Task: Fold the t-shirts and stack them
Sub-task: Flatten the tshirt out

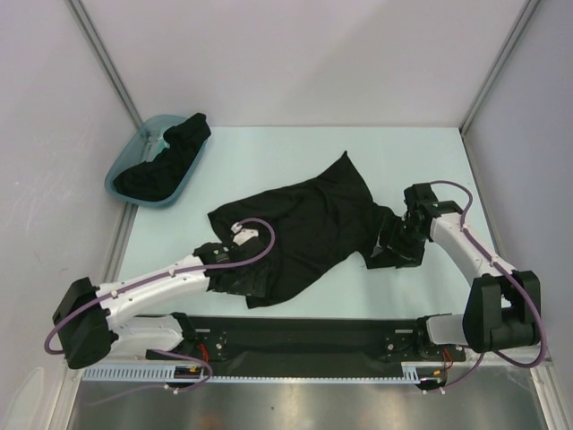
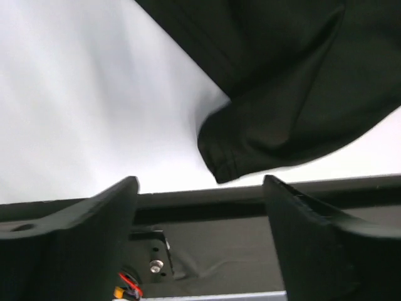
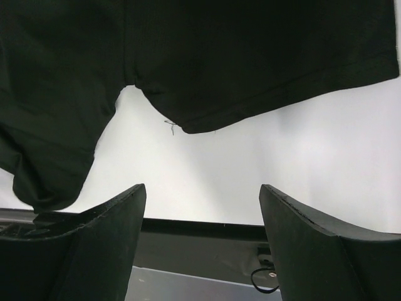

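Wide open and empty, left gripper (image 2: pixel 200 185) and right gripper (image 3: pixel 202 188) alike. Crumpled t-shirt (image 1: pixel 309 219) between them, long axis left-to-right, cloth just ahead of each.

T-shirt (image 1: pixel 304 224) — soft matt black cloth; my left fingers (image 2: pixel 81 238), matt black plastic; table (image 1: pixel 269 152) — smooth, matt; tub (image 1: pixel 134 145), teal plastic.

A pale mint tabletop (image 1: pixel 295 152) lies beneath and stretches beyond both pairs of jaws, boxed in by plain white walls (image 1: pixel 304 54) ahead and to either side, with grey metal posts (image 1: pixel 107 63) at the far corners, under even light.
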Action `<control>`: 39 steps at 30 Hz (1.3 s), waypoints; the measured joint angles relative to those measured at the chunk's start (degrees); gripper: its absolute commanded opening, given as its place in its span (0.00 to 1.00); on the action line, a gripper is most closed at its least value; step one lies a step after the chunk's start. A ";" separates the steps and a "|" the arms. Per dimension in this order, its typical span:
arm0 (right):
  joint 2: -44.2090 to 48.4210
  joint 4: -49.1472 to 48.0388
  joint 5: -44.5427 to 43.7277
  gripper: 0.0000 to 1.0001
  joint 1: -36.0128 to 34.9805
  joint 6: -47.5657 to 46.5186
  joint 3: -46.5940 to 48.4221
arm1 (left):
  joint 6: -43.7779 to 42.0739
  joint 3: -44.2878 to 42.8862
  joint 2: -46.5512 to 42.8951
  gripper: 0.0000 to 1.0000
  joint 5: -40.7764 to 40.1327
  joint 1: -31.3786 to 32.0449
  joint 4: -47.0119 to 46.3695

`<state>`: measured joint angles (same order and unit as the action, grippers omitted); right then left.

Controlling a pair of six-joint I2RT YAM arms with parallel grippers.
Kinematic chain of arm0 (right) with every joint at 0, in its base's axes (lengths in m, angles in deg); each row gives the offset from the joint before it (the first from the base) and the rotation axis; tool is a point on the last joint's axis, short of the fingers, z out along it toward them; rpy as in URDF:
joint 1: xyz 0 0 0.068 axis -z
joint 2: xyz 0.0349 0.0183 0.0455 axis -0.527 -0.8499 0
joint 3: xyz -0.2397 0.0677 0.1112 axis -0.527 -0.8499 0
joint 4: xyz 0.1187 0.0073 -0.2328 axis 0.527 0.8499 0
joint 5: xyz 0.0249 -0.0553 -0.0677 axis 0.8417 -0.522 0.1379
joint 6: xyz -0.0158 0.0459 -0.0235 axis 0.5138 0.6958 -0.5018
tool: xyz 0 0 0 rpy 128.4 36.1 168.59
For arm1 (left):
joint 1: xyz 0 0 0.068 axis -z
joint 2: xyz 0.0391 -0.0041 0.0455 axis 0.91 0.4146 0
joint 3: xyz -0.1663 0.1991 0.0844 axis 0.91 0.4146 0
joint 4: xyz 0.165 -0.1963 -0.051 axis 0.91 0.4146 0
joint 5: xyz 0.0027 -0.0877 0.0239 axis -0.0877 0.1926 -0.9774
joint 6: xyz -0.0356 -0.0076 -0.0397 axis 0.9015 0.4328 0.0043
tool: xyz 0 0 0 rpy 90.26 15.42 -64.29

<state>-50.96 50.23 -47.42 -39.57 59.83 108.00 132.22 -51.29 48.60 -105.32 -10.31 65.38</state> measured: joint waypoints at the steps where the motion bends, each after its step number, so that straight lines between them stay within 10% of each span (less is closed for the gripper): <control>1: -0.31 -0.17 0.15 0.79 -0.28 -0.07 0.00 | 1.05 0.63 -0.96 0.93 0.42 -0.44 0.28; 16: -0.66 -2.36 1.03 0.79 -4.55 0.09 -0.24 | 8.52 12.07 -13.27 0.50 11.34 -0.55 -6.62; 39: 1.44 -1.90 0.74 0.80 -4.44 0.22 -1.29 | 8.52 11.69 0.70 0.45 9.60 -2.97 -13.55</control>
<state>-49.52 48.33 -46.67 -44.01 60.05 106.71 140.75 -39.59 49.30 -95.72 -13.28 51.83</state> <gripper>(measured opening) 0.796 0.468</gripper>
